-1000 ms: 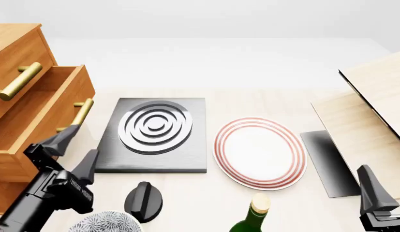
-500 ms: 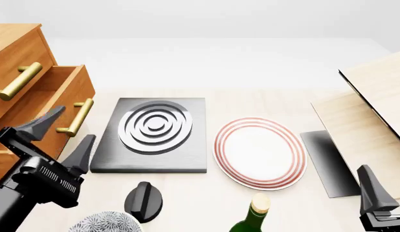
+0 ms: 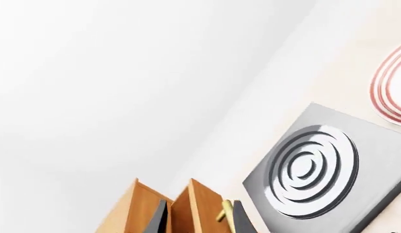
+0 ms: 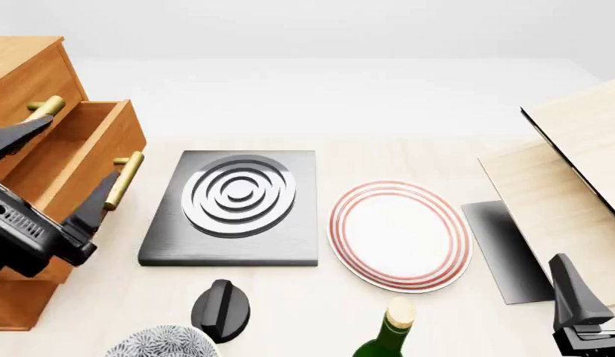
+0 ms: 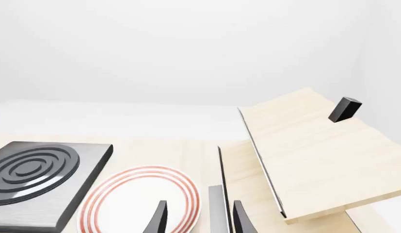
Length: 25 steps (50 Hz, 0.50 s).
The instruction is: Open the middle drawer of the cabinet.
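Note:
The cabinet [image 4: 24, 67] stands at the table's left edge, orange-brown wood. Its middle drawer [image 4: 99, 141] is pulled out toward the table, with the brass bar handle [image 4: 125, 177] on its front. My left gripper [image 4: 52, 173] hangs open in front of that drawer, one finger up by the drawer's inner side and the other just below the handle, holding nothing. In the left wrist view, the drawer front [image 3: 201, 201] and handle [image 3: 223, 213] lie between the fingertips. My right gripper [image 5: 200, 221] is open and empty at the near right; one finger [image 4: 570, 294] shows in the front view.
A black burner slab [image 4: 233, 204] with silver rings lies beside the drawer. Right of it sits a red-rimmed plate [image 4: 398, 234]. A black knob [image 4: 221, 309], a patterned bowl [image 4: 158, 343] and a green bottle [image 4: 387, 335] line the near edge. Pale boards [image 4: 575, 171] and a grey mat [image 4: 506, 249] are at right.
My left gripper has risen and shifted left, from below the drawer handle to level with the open drawer. The drawer and the right arm have not moved.

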Each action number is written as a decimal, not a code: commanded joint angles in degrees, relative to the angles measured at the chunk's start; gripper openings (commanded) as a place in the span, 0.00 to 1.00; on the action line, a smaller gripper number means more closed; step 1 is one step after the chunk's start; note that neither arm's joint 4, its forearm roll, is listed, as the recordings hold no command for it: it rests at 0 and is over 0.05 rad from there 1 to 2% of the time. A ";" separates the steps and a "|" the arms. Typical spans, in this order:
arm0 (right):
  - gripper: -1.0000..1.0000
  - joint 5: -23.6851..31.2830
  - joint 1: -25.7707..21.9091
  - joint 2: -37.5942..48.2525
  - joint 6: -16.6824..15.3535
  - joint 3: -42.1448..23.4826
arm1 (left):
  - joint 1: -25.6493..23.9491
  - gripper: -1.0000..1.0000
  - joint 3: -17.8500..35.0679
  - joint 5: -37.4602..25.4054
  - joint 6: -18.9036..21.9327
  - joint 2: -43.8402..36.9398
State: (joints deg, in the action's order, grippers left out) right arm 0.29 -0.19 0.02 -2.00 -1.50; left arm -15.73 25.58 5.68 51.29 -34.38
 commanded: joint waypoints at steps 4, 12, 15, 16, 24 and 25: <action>1.00 -0.08 -0.15 0.01 0.42 0.46 | 0.98 1.00 9.05 -11.97 -9.23 0.34; 1.00 -0.09 -0.15 0.01 0.43 0.46 | 1.39 1.00 14.67 -18.88 -15.47 -2.95; 1.00 -0.07 -0.16 0.01 0.42 0.46 | 1.05 1.00 16.66 -20.89 -17.81 -4.54; 1.00 -0.08 -0.17 0.01 0.42 0.46 | 1.22 1.00 18.04 -22.17 -19.23 -5.38; 1.00 -0.09 -0.16 0.01 0.43 0.46 | 1.71 1.00 19.44 -23.99 -20.80 -6.40; 1.00 -0.08 -0.16 0.01 0.43 0.46 | 1.72 1.00 19.81 -24.44 -21.35 -7.00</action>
State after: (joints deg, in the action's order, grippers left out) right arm 0.29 -0.19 0.02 -1.99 -1.50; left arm -14.26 41.62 -14.27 34.91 -38.51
